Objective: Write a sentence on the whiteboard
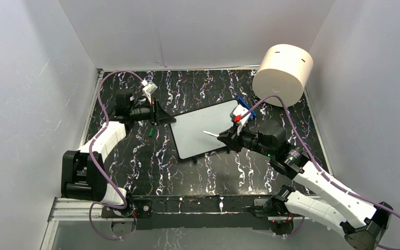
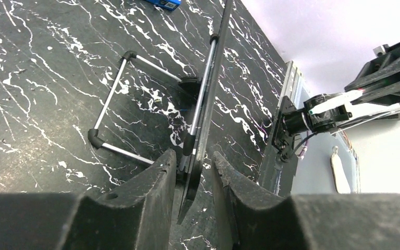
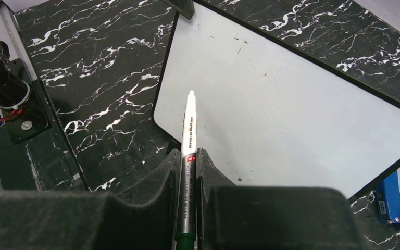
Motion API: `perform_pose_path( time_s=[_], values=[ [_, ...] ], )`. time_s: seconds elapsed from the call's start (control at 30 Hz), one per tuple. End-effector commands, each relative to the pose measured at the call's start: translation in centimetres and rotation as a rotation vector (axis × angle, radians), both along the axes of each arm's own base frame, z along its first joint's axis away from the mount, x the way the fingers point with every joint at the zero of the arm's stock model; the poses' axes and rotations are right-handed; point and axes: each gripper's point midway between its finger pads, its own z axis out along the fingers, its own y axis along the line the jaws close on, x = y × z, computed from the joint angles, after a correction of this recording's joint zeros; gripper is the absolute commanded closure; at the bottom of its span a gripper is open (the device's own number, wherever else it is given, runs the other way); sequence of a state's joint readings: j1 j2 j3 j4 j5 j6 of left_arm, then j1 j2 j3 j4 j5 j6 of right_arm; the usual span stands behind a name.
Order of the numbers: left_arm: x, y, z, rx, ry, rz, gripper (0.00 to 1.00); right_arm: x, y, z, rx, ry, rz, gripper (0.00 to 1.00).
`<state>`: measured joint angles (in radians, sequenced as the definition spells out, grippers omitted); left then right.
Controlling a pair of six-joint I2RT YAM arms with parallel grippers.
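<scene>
White rectangular whiteboard (image 1: 195, 122) with a thin black frame is sitting propped on a metal wire stand (image 2: 114, 99) on the black marbled table (image 1: 135, 151). Right gripper (image 3: 187, 153) is pinching a white marker pen (image 3: 189, 122) above the board's surface. Left gripper (image 2: 194, 156) is straddling the board's corner, fingers narrowly apart; clamping cannot be confirmed.

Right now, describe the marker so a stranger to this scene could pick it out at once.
On the black marbled table, find the whiteboard in the middle. At its right side the right gripper clamps the marker, tip pointing out over the board. Its slim white barrel with a small red label sets it apart from the fat cream cylinder behind.
</scene>
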<state>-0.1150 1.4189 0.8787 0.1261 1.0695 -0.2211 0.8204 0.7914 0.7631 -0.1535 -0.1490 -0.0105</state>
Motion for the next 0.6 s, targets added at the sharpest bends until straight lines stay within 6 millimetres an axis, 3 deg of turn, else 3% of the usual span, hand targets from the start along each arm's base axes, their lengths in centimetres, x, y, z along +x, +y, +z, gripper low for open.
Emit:
perform_pose_path(
  time_s=[0.0,0.5,0.57],
  values=[
    [-0.14,-0.69,2.42,-0.046,-0.074,-0.065,0.73,0.12,0.88,3.24,0.079,-0.062,0.027,1.00],
    [-0.70,-0.60,2.14,-0.029,-0.102,-0.080,1.00,0.51,1.56,3.01,0.071,-0.055,0.031,1.00],
    [-0.76,-0.49,2.08,-0.018,-0.110,-0.077,1.00,0.50,1.64,3.11,0.071,-0.057,0.030,1.00]
  ],
)
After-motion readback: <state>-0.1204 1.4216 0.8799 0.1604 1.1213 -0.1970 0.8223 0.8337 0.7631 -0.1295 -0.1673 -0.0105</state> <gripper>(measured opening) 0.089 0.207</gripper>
